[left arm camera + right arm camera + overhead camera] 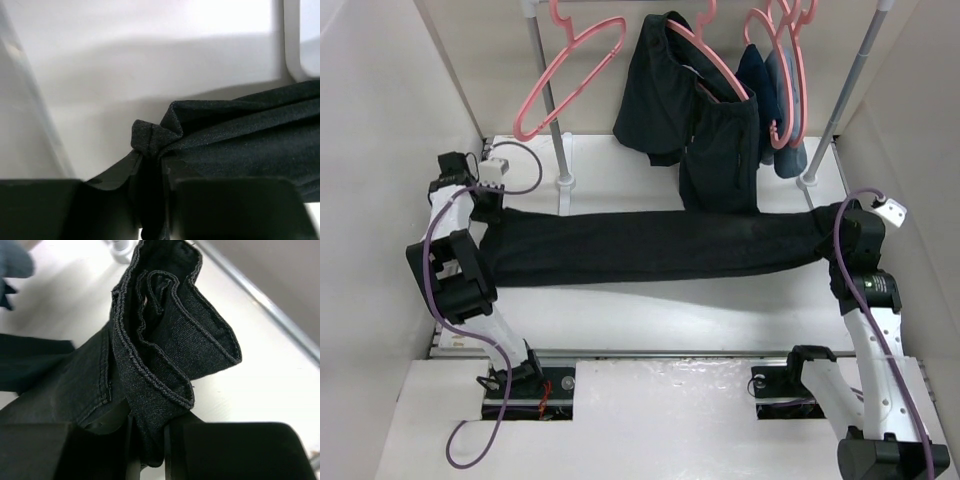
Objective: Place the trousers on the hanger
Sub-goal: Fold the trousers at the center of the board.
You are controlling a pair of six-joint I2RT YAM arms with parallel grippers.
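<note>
The black trousers (650, 245) are stretched across the table between my two grippers, folded lengthwise into a long band. My left gripper (488, 222) is shut on the left end of the trousers; the left wrist view shows bunched cloth (150, 140) pinched between the jaws. My right gripper (835, 232) is shut on the right end; the right wrist view shows folded hems (165, 355) sticking up from the jaws. An empty pink hanger (565, 75) hangs on the rail at the back left.
A shorter black garment (705, 110) hangs on a pink hanger at the back centre. Navy and pale-blue clothes (775, 100) hang on more pink hangers to its right. Two rack posts (560, 150) (835, 120) stand on the table behind the trousers.
</note>
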